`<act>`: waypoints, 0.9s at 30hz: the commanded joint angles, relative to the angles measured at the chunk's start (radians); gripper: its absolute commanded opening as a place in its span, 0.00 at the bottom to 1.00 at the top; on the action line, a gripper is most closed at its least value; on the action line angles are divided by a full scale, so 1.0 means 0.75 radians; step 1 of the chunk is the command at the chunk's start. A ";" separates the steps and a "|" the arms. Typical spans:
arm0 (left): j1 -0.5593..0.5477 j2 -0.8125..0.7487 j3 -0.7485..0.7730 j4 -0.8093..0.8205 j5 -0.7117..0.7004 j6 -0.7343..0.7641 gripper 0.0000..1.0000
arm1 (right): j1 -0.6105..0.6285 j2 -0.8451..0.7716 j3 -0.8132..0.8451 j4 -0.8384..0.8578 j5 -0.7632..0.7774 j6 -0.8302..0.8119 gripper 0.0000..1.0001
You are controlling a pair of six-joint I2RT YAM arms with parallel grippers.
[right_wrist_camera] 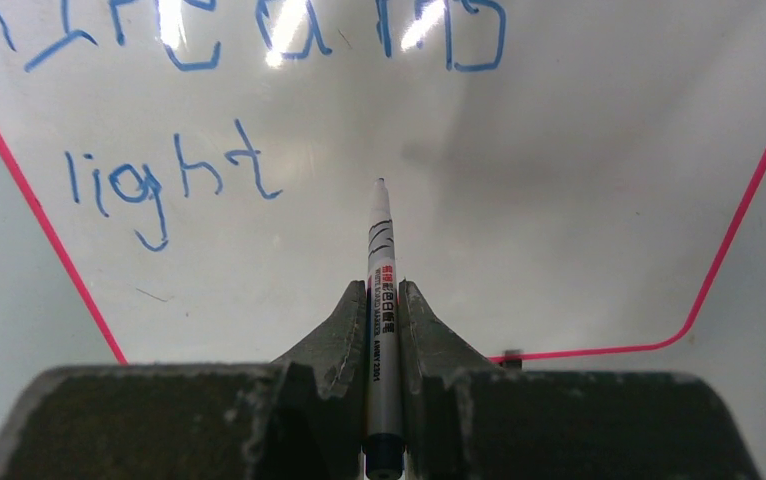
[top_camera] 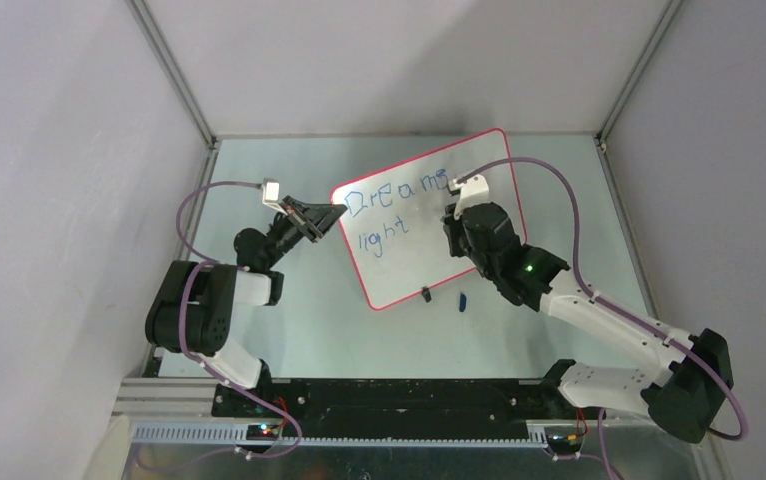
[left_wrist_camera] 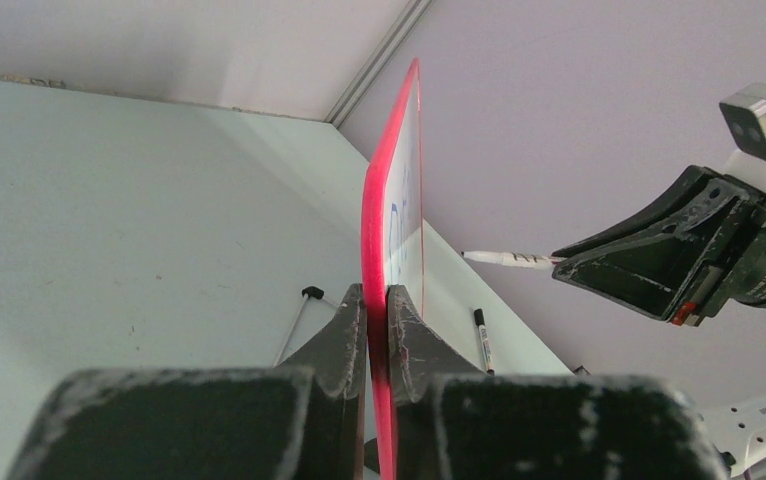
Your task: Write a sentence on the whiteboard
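The whiteboard [top_camera: 449, 255] stands tilted at the table's middle, white with a thin pink rim. The sentence on it is blue handwriting: "Dreams" [top_camera: 396, 192] above "light" [top_camera: 384, 237]. My left gripper [top_camera: 335, 215] is shut on the whiteboard's left edge; in the left wrist view the gripper [left_wrist_camera: 377, 295] clamps the pink rim [left_wrist_camera: 389, 180] edge-on. My right gripper [right_wrist_camera: 382, 290] is shut on a white marker [right_wrist_camera: 381, 250]. The marker points at bare board to the right of "light" [right_wrist_camera: 169, 180]. I cannot tell whether its tip touches the surface.
A black clip foot [top_camera: 426, 293] sits at the board's near edge. A small blue cap-like piece [top_camera: 462, 300] lies on the pale green table [top_camera: 289, 330] beside it. Grey walls close in the back and both sides. The right gripper [left_wrist_camera: 659, 260] shows in the left wrist view.
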State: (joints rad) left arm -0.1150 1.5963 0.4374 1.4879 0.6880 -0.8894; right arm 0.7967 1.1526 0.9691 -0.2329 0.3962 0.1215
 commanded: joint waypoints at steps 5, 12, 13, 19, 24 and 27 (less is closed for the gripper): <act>-0.008 -0.035 -0.023 0.063 -0.001 0.112 0.00 | -0.026 -0.103 -0.065 0.095 0.055 0.011 0.00; -0.009 -0.032 -0.022 0.064 -0.005 0.111 0.00 | -0.082 -0.095 -0.066 0.086 -0.051 0.024 0.00; -0.009 -0.032 -0.021 0.064 -0.003 0.110 0.00 | -0.091 -0.093 -0.063 0.076 -0.076 0.033 0.00; -0.008 -0.034 -0.022 0.063 -0.003 0.110 0.00 | -0.148 -0.058 -0.031 0.028 -0.165 0.054 0.00; -0.009 -0.033 -0.020 0.065 -0.001 0.110 0.00 | -0.155 -0.012 0.001 0.019 -0.185 0.057 0.00; -0.009 -0.033 -0.019 0.064 -0.001 0.110 0.00 | -0.156 0.011 0.021 0.016 -0.195 0.057 0.00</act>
State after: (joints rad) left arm -0.1158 1.5959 0.4374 1.4879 0.6861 -0.8894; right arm 0.6838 1.1442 0.9257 -0.2268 0.2718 0.1566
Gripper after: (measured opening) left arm 0.088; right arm 0.149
